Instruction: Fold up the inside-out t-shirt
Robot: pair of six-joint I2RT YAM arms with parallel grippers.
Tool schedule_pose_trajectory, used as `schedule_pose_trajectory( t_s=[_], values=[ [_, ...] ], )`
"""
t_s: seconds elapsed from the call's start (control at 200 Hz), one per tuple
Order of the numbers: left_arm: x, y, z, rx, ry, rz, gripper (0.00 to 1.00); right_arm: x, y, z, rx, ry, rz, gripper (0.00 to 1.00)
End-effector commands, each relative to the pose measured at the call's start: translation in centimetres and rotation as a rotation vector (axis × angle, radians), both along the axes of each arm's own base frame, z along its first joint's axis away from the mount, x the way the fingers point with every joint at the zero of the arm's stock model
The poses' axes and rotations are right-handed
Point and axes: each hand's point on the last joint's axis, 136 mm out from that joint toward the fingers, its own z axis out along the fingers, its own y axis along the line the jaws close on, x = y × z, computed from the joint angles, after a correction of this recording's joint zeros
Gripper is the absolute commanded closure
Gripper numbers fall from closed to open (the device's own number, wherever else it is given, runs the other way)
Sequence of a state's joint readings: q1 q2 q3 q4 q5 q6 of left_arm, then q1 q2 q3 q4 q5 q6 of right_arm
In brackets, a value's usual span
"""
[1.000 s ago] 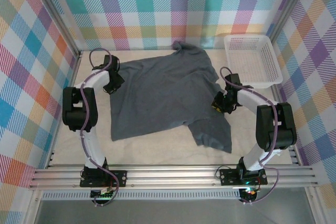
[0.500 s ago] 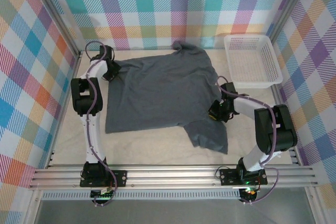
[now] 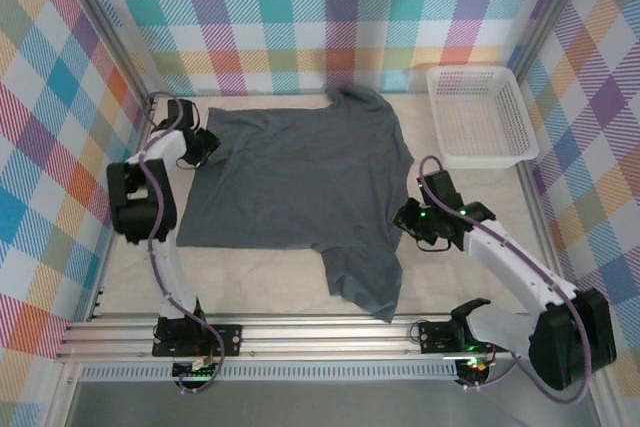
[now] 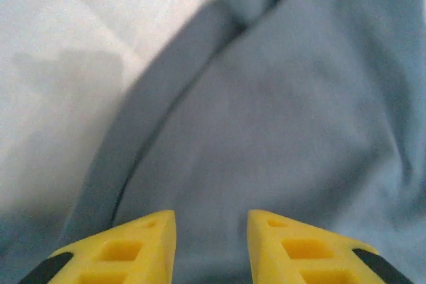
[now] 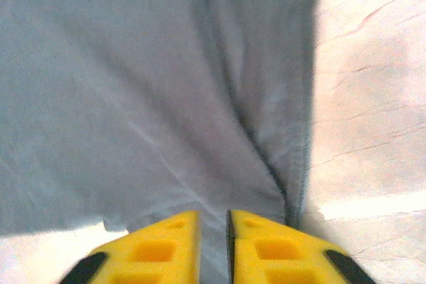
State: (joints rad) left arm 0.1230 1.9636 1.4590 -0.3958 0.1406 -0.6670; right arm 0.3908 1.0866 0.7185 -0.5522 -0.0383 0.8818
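The inside-out t-shirt (image 3: 300, 172), dark slate grey, lies spread on the table with one sleeve trailing toward the near edge. My left gripper (image 3: 203, 142) sits at the shirt's far left corner. In the left wrist view its yellow fingers (image 4: 150, 237) stand apart, left gripper (image 4: 212, 221) open over smooth t-shirt fabric (image 4: 266, 111) near a hem. My right gripper (image 3: 405, 217) is at the shirt's right edge. In the right wrist view the right gripper (image 5: 213, 217) is slightly open, with nothing in the narrow gap and the t-shirt cloth lying below it.
A white mesh basket (image 3: 480, 117) stands at the back right, apart from the shirt. Checked walls close in the back and both sides. An aluminium rail (image 3: 330, 332) runs along the near edge by the arm bases. Bare table (image 3: 470, 192) lies right of the shirt.
The shirt has been drawn flatter and its left side pulled leftward. The left jaws have come open at the far left corner. The right arm has swung nearer, and the sleeve has shifted toward the front.
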Motion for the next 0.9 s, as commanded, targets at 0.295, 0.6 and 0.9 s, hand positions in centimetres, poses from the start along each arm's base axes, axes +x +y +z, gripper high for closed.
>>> schedule_pose_trajectory(
  t_s=[0.295,0.6,0.9],
  values=[
    [-16.1,1.4,7.5,0.217,-0.083,0.047,0.51,-0.4,1.6,-7.2,0.019,0.252,0.061,0.63],
    [-19.3,1.2,5.1,0.199,0.041,0.058,0.50,-2.4,2.9,-9.8,0.044,0.381,0.072,0.71],
    [-25.7,1.2,2.3,0.171,0.261,0.154,0.50,0.2,1.4,-4.8,-0.018,0.195,0.005,1.00]
  ],
)
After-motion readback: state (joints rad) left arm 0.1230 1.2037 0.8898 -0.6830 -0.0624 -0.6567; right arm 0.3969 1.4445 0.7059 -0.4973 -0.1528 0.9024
